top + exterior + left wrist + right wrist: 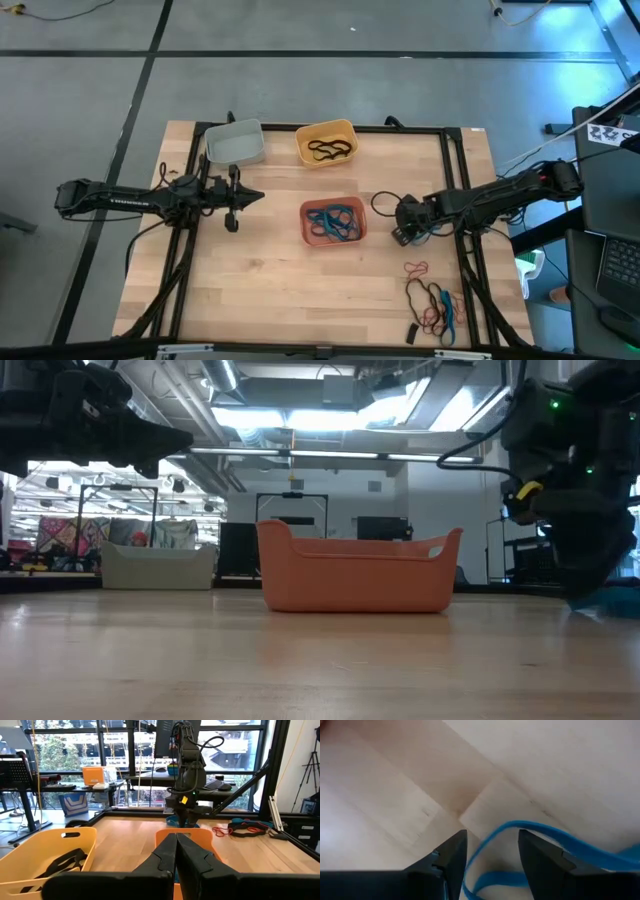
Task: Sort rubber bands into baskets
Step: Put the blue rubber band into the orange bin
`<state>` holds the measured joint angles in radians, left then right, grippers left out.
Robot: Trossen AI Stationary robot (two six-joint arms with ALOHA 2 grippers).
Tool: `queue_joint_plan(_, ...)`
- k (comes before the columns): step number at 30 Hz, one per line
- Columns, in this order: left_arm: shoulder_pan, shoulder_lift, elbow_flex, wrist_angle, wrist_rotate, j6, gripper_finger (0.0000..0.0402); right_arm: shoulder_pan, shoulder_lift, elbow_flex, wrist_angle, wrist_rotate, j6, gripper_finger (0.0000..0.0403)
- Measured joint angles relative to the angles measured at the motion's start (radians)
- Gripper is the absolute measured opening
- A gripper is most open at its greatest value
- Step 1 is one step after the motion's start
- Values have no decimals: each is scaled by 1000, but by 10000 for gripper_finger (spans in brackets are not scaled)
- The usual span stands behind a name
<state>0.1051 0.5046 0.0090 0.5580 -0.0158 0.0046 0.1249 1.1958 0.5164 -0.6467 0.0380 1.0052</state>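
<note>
My right gripper is open, low over the table to the right of the salmon-red basket, which holds several blue bands. A blue rubber band lies on the wood and runs between its two fingers. My left gripper is shut and empty, held above the table left of the salmon basket. The yellow basket holds black bands. The pale grey basket stands at the far left. A pile of red, blue and black bands lies at the near right. My right gripper points down at the table with one finger on each side of the blue band's strand. I cannot tell whether either finger touches the band. The band rests on the wood.
The three baskets stand in the table's far and middle part. A black frame rail runs along the table's right side beside my right arm. Bare wood lies near the front edge, left of the band pile.
</note>
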Motion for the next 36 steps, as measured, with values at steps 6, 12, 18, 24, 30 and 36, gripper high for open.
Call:
queue_joint_plan(6,0,0,0,0,0,5,5,0,27,-27,70,5,11,165)
queue_joint_plan(12,0,0,0,1,0,1,5,0,54,-26,43,31,4,81)
queue_joint_plan(18,0,0,0,1,0,2,5,1,56,-28,69,43,-40,8)
queue_joint_plan(24,0,0,0,1,0,1,5,-1,59,14,77,106,-78,20)
queue_joint_plan(30,0,0,0,2,0,1,5,0,45,83,76,159,-139,6)
queue_joint_plan(36,0,0,0,4,0,-3,5,-1,37,150,59,222,-206,13)
